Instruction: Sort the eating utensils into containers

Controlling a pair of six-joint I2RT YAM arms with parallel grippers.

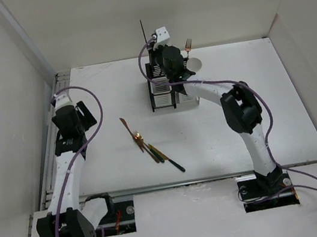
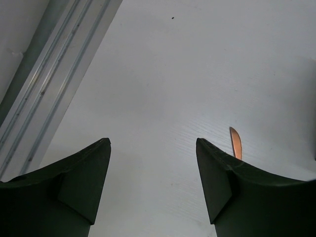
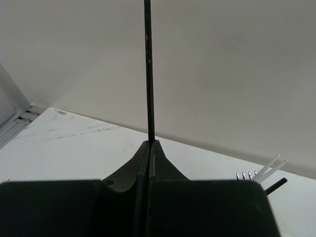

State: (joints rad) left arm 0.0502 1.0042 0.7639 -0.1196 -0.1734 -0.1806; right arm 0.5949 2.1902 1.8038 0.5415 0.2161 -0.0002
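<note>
My right gripper (image 1: 151,51) (image 3: 149,143) is shut on a thin black chopstick (image 1: 144,32) (image 3: 147,69), which stands upright above the containers (image 1: 160,97) at the back of the table. A copper fork (image 1: 188,45) stands in the containers, and its tines (image 3: 245,175) show beside white chopsticks (image 3: 270,165) in the right wrist view. More eating utensils lie mid-table: a copper knife (image 1: 124,124), a copper piece (image 1: 139,137) and black-handled pieces (image 1: 168,160). My left gripper (image 1: 86,114) (image 2: 153,143) hangs open over bare table at the left. The copper knife tip (image 2: 236,143) shows past its right finger.
A metal rail (image 2: 49,84) runs along the table's left edge, close to my left arm. White walls (image 1: 146,11) enclose the table on the back and on both sides. A white spoon bowl (image 1: 195,63) shows just right of the containers.
</note>
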